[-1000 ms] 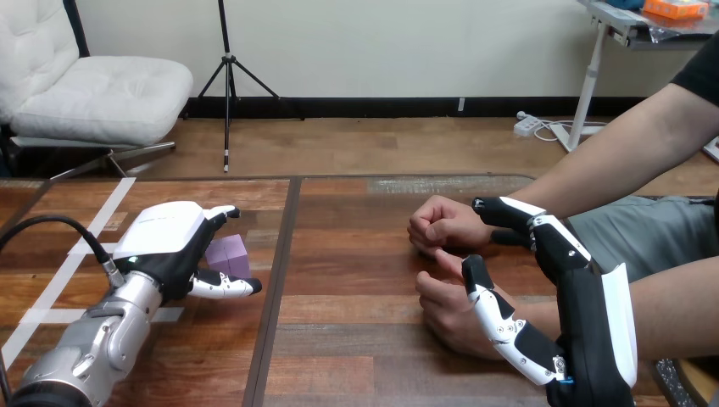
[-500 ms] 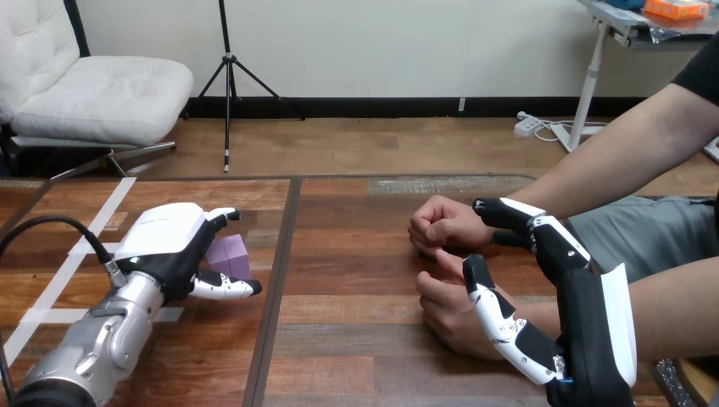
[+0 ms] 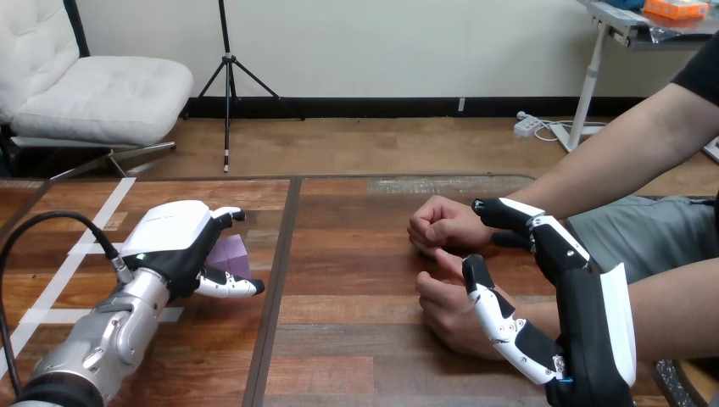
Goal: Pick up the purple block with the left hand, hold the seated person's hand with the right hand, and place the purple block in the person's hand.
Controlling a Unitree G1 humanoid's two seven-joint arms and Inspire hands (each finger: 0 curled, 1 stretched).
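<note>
The purple block [image 3: 233, 253] lies on the left part of the wooden table [image 3: 356, 254]. My left hand [image 3: 174, 242] is over its left side, open. The block sits between the fingers [image 3: 225, 214] on its far side and the thumb [image 3: 227, 287] on its near side. The person's two hands rest right of centre: a fist [image 3: 441, 225] farther away and a nearer hand [image 3: 445, 305]. My right hand [image 3: 551, 280] stands open beside the nearer one. Its thumb [image 3: 496, 318] lies across that hand near the wrist, and its fingers [image 3: 517, 214] reach over it, not curled round it.
The person's forearms [image 3: 610, 161] come in from the right edge. White tape strips [image 3: 85, 246] cross the table's left end. A dark seam [image 3: 275, 288] splits the tabletop into two boards.
My left hand has edged a little to the right and forward, covering more of the purple block. My right hand and the person's hands have not moved.
</note>
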